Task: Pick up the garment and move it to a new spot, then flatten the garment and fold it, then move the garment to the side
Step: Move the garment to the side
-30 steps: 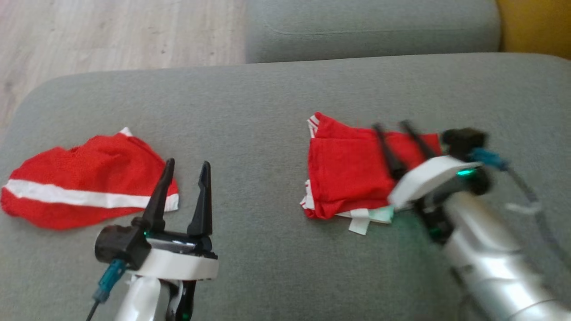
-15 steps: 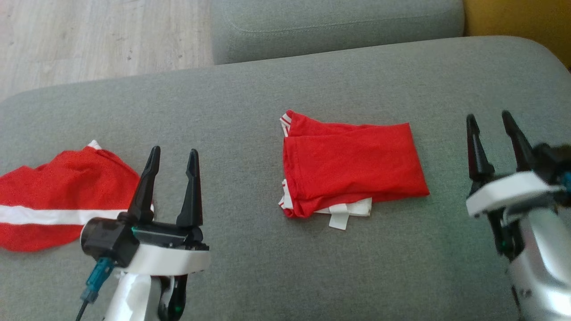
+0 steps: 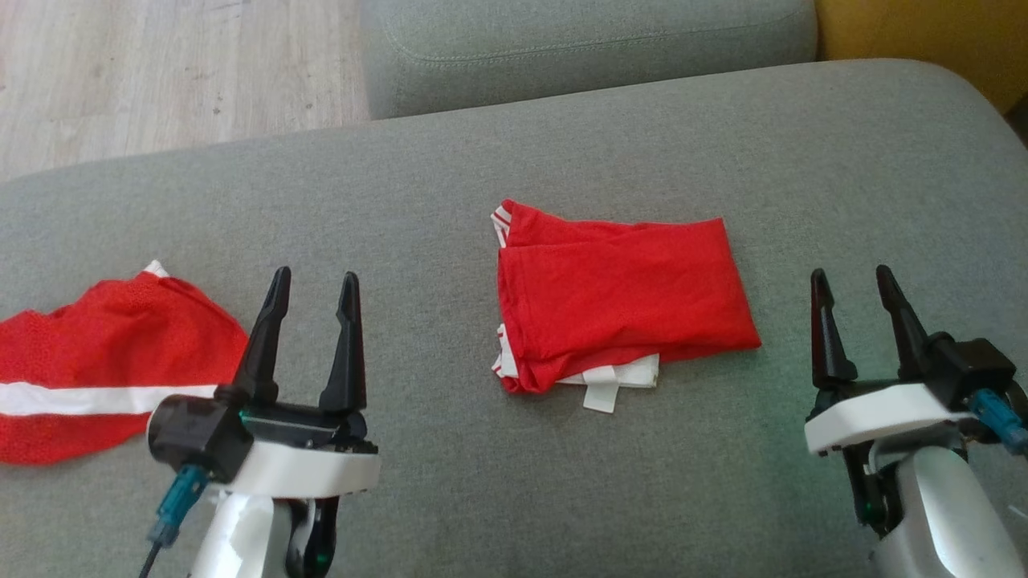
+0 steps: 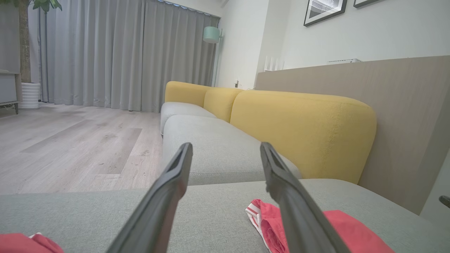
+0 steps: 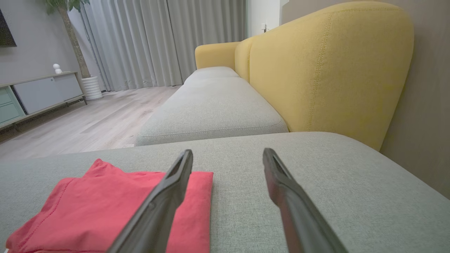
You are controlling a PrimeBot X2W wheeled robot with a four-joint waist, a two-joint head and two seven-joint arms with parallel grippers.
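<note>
**The right gripper lets go and backs away from the folded red garment**

A second ago the right gripper (image 3: 851,274) is out over the red garment (image 3: 622,301), with its two dark fingers lying across the right end of the cloth. Now it is pulled back to the near right of the grey sofa seat (image 3: 562,152). There is bare grey seat between it and the cloth. The head camera has turned a bit too, so the whole picture sits a little different. The garment itself looks the same as before, folded and lying flat.

The garment is in the middle of the seat, between the two grippers. It is a neat red block. Some white edges and a small white tag (image 3: 601,397) stick out on its near side. Nothing holds it or touches it. I think this means the folding is done. I cannot tell if this spot is already "the side", or if the garment has one more move to go.

The right gripper's jaws are wide apart and hold nothing. In the right wrist view the cloth lies just past the left finger, not between the fingers.

The left gripper (image 3: 316,275) is at the near left, just as it was a second ago. Its jaws are wide apart too, and nothing is in them.

Another red cloth with a white stripe (image 3: 96,369) lies rumpled at the far left of the seat, just beside the left gripper. It is not folded.
</note>
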